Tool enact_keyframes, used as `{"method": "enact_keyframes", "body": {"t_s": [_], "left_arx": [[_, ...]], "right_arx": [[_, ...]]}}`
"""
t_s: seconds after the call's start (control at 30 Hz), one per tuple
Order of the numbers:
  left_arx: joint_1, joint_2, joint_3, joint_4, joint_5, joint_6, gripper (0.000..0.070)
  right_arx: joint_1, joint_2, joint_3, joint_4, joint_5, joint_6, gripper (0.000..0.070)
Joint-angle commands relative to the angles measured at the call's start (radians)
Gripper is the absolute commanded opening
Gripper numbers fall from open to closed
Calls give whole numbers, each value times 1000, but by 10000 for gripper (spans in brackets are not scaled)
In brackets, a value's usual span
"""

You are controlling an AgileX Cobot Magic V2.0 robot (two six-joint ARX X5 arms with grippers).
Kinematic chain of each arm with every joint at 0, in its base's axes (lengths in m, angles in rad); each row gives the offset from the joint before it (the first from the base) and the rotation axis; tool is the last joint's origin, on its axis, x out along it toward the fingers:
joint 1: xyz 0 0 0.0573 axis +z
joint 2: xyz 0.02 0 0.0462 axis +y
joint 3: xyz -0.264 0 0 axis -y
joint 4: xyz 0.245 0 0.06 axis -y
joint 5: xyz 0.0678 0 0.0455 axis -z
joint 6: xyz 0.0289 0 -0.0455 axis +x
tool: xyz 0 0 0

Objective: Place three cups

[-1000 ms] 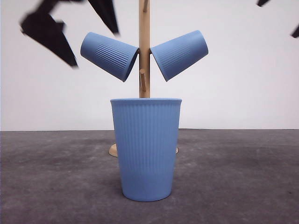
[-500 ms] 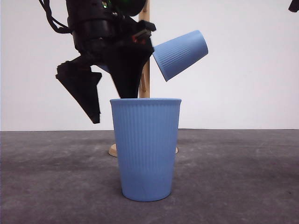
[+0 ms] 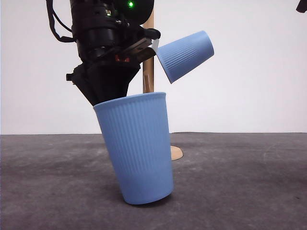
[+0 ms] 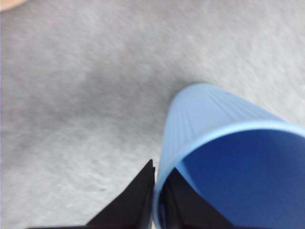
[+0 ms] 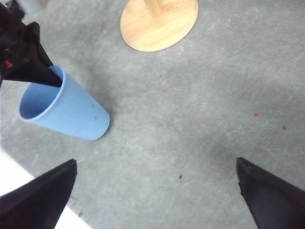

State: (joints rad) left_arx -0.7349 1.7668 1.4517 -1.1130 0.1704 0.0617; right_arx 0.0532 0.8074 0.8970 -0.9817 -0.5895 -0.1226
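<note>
Risk-wise, left hand (image 3: 111, 98) pinches the rim of the tilted ribbed light-blue tumbler (image 3: 136, 148) on the grey desk (image 3: 249, 182); thin grip, could slip and topple. Right hand (image 5: 157, 191) hangs spread.

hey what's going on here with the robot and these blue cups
The left end effector has pinched the rim of a ribbed light-blue tumbler, one finger inside and one outside, tipping it on the grey table. Another blue tumbler hangs on the wooden peg rack behind. The right end effector hovers open nearby.
</note>
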Motion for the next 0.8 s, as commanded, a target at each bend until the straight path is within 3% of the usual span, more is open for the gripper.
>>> {"method": "enact_keyframes", "body": {"t_s": [0.0, 0.4, 0.77], "left_arx": [[5, 9, 13, -7, 53, 64, 4], [133, -169, 13, 14, 375, 175, 4], [280, -313, 14, 92, 884, 276, 4]], "right_arx": [[4, 6, 14, 10, -19, 11, 672], [3, 8, 14, 29, -84, 10, 672], [4, 11, 14, 197, -397, 43, 672]]}}
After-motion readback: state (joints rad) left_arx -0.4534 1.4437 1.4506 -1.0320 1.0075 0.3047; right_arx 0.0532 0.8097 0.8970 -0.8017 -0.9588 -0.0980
